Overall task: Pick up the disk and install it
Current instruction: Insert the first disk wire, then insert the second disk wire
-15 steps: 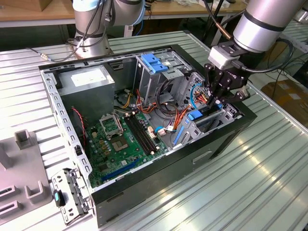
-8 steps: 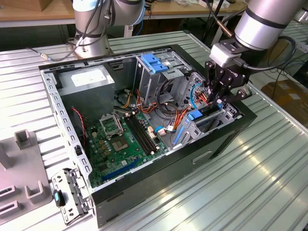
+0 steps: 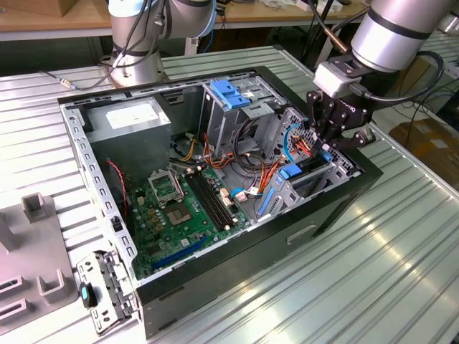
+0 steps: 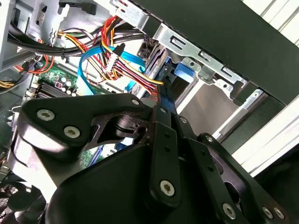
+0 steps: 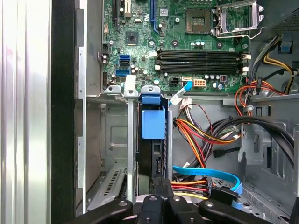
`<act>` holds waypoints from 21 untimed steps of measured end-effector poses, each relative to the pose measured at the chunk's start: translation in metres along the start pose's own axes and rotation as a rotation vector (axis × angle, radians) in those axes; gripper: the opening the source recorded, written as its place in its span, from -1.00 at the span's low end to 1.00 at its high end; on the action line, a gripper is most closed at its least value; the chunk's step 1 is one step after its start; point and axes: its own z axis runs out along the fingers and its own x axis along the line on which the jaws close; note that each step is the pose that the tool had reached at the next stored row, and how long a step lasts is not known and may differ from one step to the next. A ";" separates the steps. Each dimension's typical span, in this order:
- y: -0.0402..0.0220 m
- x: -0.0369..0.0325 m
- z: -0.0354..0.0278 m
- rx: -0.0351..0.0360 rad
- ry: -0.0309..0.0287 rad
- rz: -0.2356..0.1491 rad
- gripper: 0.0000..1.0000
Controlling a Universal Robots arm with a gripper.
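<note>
The disk (image 5: 156, 154) stands on edge in a slot of the metal drive bay (image 5: 117, 140) at the front of the open computer case (image 3: 237, 265). A blue plastic rail (image 5: 153, 123) covers its far end. My gripper (image 5: 162, 183) sits at the disk's near end, its black fingers (image 5: 154, 186) pinched together on that edge. In the exterior view the gripper (image 3: 324, 147) reaches down into the bay at the case's right corner, onto the disk (image 3: 310, 165). In the second wrist view the gripper (image 4: 164, 100) points into the bay, next to blue and coloured cables.
Bundled cables (image 5: 205, 130) and a blue ribbon cable (image 5: 205, 172) lie right beside the bay. The green motherboard (image 3: 179, 208) covers part of the case floor. A grey box with a white sticker (image 3: 129, 118) and a cage with a blue latch (image 3: 233, 93) stand at the back. A grey fixture (image 3: 32, 244) sits at the exterior view's left.
</note>
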 end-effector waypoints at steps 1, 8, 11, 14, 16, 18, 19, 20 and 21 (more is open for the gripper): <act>0.0000 0.0000 -0.0001 -0.0001 0.0000 0.000 -0.79; 0.0000 0.0000 -0.0003 0.0000 0.0000 0.000 -0.79; 0.0000 0.0000 -0.0004 0.0000 0.0001 0.000 -0.79; 0.0001 0.0000 -0.0005 0.0000 0.0001 0.000 -0.79; 0.0015 -0.0001 -0.0006 0.0000 0.0003 0.000 -0.79; 0.0042 -0.0001 -0.0005 0.0000 0.0000 0.000 -0.79; 0.0056 0.0000 -0.0004 0.0000 0.0000 0.000 -0.79; 0.0058 0.0000 -0.0005 0.0000 0.0001 0.000 -0.79; 0.0059 0.0000 -0.0005 0.0000 0.0001 0.000 -0.79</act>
